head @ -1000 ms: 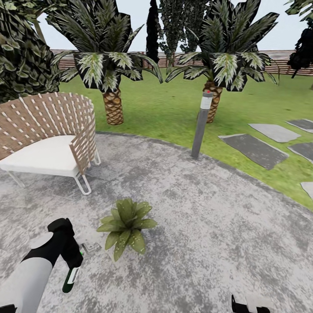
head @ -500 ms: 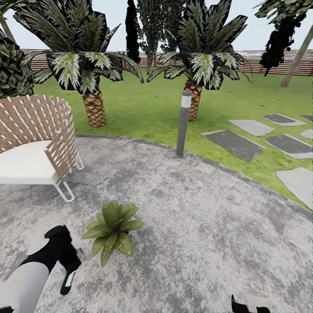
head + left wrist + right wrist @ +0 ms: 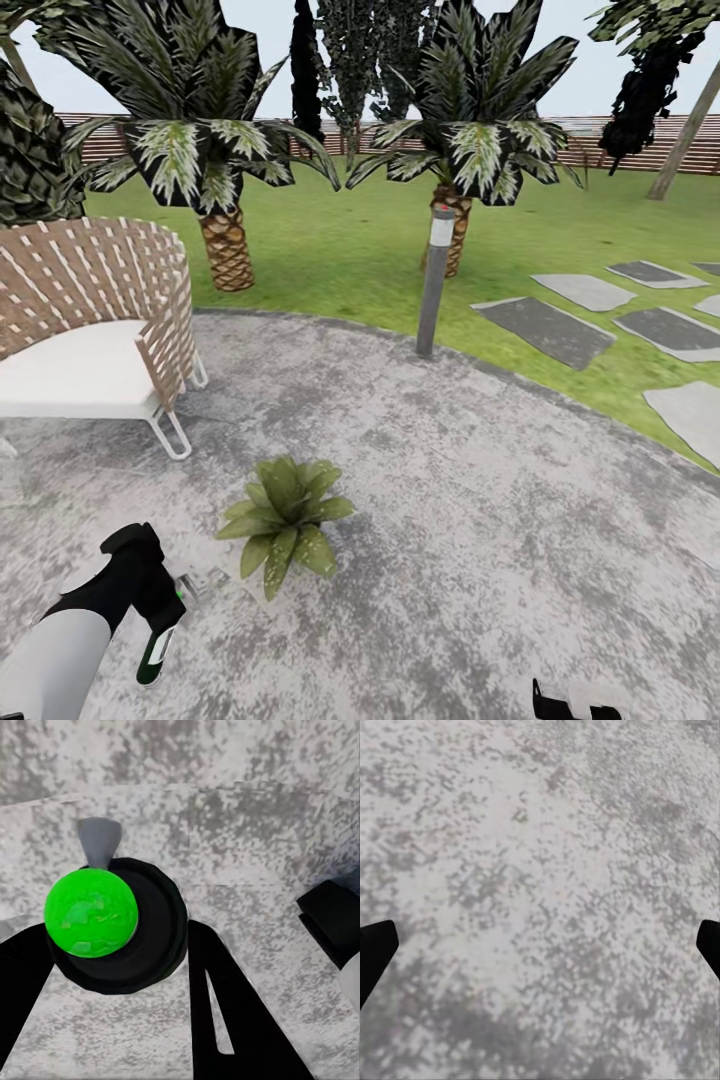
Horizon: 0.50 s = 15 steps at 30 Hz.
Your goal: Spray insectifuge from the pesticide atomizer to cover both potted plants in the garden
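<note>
1. The left arm (image 3: 60,650) reaches up from the lower left of the head view, bent at the wrist.
2. The left pincer (image 3: 160,605) grips the pesticide atomizer (image 3: 155,650), a slim dark green bottle with a white label.
3. The bottle hangs long-ways, its bottom down toward the grey patio (image 3: 450,520).
4. One potted plant (image 3: 283,520) sits just right of it.
5. The right pincer (image 3: 540,945) is spread wide apart.

Even daylight, faint shadows, perhaps slightly blurred.
</note>
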Available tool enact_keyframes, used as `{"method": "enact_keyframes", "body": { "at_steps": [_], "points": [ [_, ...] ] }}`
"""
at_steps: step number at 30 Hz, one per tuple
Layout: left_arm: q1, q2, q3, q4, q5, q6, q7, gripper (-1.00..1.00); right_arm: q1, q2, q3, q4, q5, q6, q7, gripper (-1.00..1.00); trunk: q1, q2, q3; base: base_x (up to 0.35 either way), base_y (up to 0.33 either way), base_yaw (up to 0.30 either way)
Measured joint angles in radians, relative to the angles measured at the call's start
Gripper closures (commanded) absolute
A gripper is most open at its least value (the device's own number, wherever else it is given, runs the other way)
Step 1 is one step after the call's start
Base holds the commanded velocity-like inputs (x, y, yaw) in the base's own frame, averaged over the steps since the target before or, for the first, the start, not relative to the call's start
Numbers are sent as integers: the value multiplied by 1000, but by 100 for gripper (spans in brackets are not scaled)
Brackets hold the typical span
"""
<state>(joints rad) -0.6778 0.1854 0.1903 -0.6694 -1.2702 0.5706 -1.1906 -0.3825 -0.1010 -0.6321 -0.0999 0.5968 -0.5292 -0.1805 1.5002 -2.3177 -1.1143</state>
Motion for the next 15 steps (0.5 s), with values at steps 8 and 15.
{"method": "enact_keyframes", "body": {
  "at_steps": [8,15],
  "points": [
    [0,1,-1,-1,1,0,2,100,0,0,0,0,1,0,0,-100,0,0,0,124,122,-121],
    [0,8,-3,-1,2,0,3,100,0,0,-1,-2,0,-2,0,-100,0,0,0,6,16,-3]
  ]
}}
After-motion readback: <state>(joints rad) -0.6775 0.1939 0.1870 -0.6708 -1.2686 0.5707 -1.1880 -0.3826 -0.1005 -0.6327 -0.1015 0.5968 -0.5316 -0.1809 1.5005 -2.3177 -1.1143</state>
